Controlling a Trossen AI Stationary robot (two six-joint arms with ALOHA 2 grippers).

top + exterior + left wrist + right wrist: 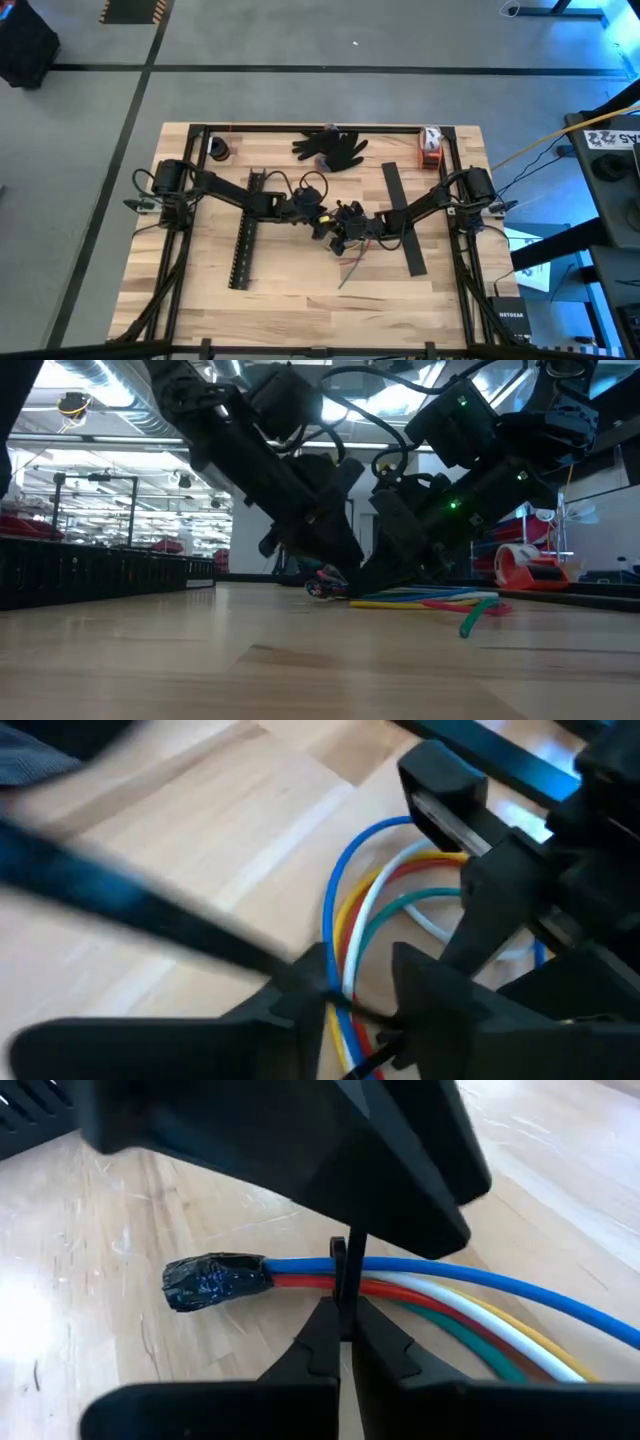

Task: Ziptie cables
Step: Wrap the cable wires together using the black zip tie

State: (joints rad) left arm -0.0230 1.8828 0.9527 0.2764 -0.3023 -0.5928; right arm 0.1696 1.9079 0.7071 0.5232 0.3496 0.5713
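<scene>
The cables (pixel 440 1295) are a bundle of blue, red, white, yellow and green wires. One end is wrapped in black tape (pixel 210 1283). They lie on the wooden table (pixel 300 300) near its middle and also show in the low view (pixel 430 600). A thin black zip tie (pixel 340 1265) stands up across the bundle. My right gripper (pixel 345 1320) is shut on it. My left gripper (pixel 360 985) comes in from the table's left. Its fingers stand narrowly apart on either side of the wires. The zip tie's long tail (pixel 150 915) runs up to one left finger (pixel 300 1010). My right gripper pinches the zip tie's upright strip (pixel 340 1280) between its two fingertips, just beside the bundle and close to the taped end. The fingers slant down from the table's right and lie across the wires. The bundle rests on the table. I cannot tell whether my left gripper touches the wires or the tie.
A long black slotted channel (pixel 245 235) lies left of the arms and a flat black strip (pixel 403 220) lies right of them. At the far edge are a black glove (pixel 330 148), an orange and white object (pixel 430 145) and a small dark roll (pixel 218 150). Bare wood lies toward the near edge.
</scene>
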